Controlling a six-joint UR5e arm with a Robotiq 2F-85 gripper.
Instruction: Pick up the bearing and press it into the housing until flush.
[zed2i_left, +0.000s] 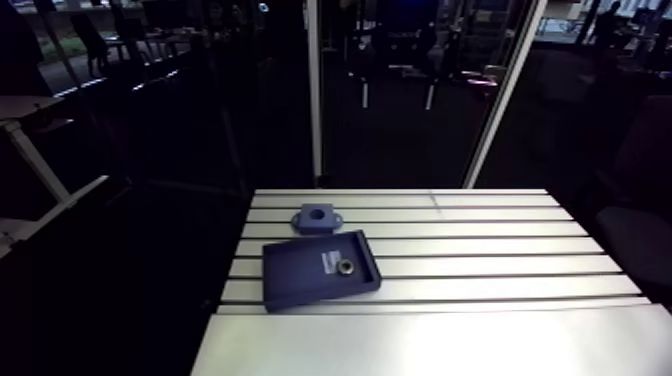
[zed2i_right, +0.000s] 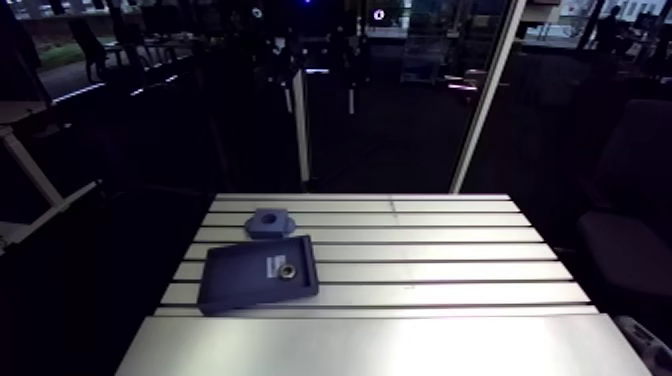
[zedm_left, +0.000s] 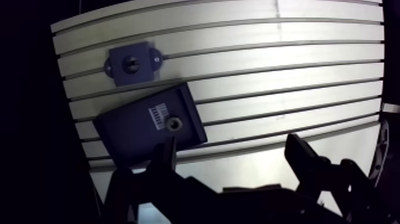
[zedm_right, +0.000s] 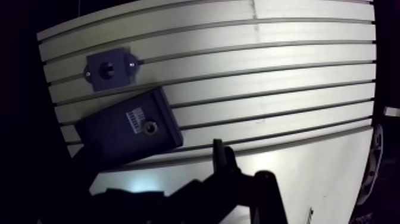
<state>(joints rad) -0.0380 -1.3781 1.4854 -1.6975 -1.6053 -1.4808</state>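
Your gripper (zedm_left: 232, 148) hung empty, fingers (zedm_left: 165, 156) spread wide, over the table (zed2i_left: 480, 255). You had the bearing (zed2i_left: 344, 266) lying in its blue tray (zed2i_left: 295, 282), low and left of centre in the arm view. I judged the housing (zed2i_left: 316, 217), just above it, to be set bore upward for pressing.

label (zedm_left: 158, 113) print unreadably small, fingers (zedm_left: 300, 158) (dark) cut off at edge

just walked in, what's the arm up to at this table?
Nothing is held yet. The end effector hangs open above the slotted aluminium table. The small metal ring bearing lies on the dark blue flat tray, ahead of one finger. The blue housing block sits just beyond the tray.
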